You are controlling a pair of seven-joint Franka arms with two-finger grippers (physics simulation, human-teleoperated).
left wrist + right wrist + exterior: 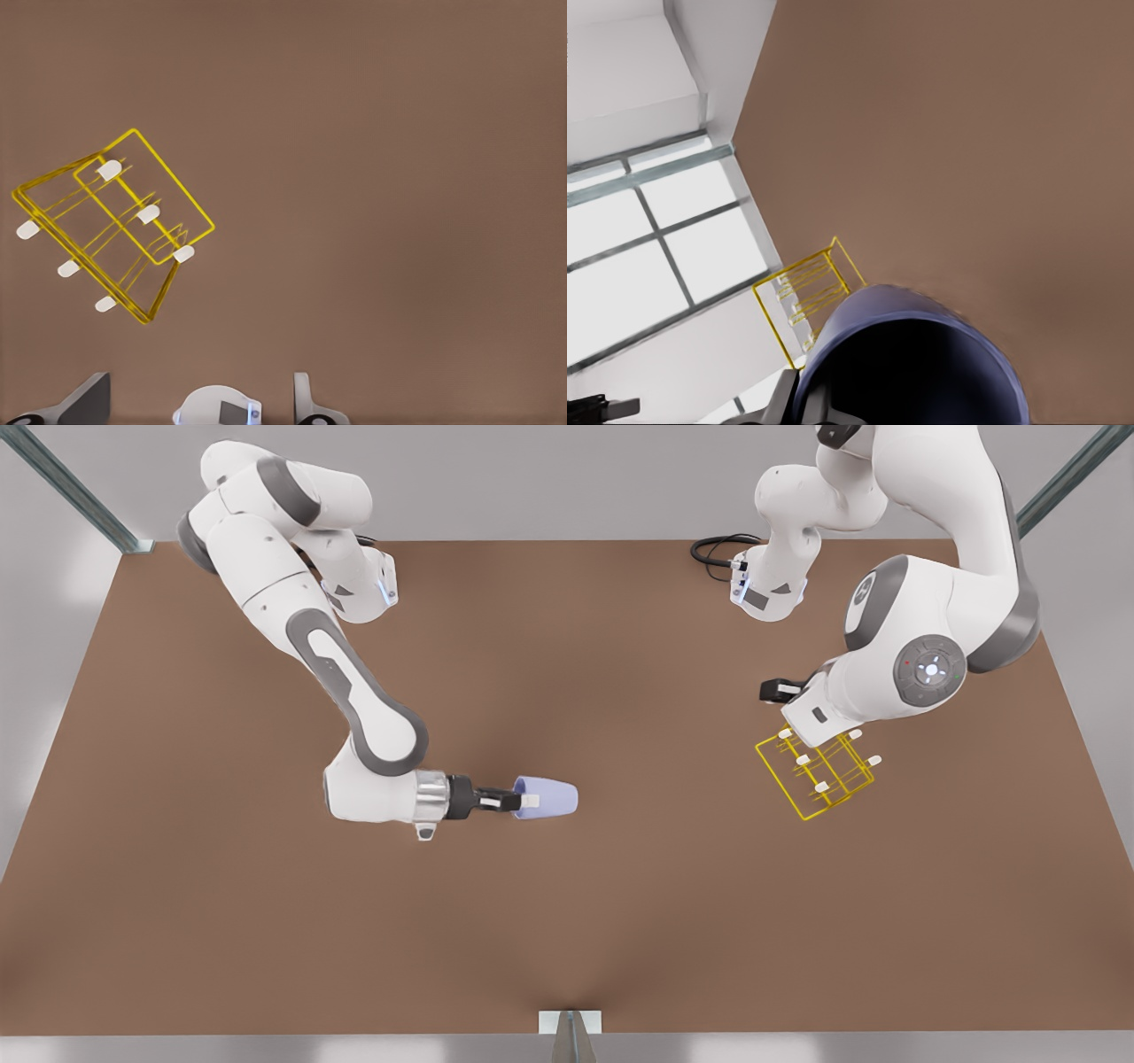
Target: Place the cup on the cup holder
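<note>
So the right end effector [523,802] is the one on the front view's left, sticking out sideways low over the brown table [567,921], and it's gripping the cup [547,797] by the rim, one finger inside the mouth and one outside. The cup is the little lavender-blue tapered one, lying on its side with the open end toward the arm and the narrow base pointing to the front view's right, roughly in the middle of the table. Can't tell if it's resting on the table or held just off it. In the right wrist view you're looking pretty much straight down into the dark inside of the cup [912,363], with the cup holder [806,305] well beyond it. The cup holder [817,775] is the yellow wire rack with white-tipped pegs, sitting on the table over on the front view's right, well apart from the cup, turned at an angle to the table edges. The other arm hangs right above it, its wrist covering the rack's far corner in the front view. From the left wrist view the cup holder [111,226] is off to one side below, and the left end effector [199,403] has its fingers [306,398] spread apart with nothing between them, just waiting there.
</note>
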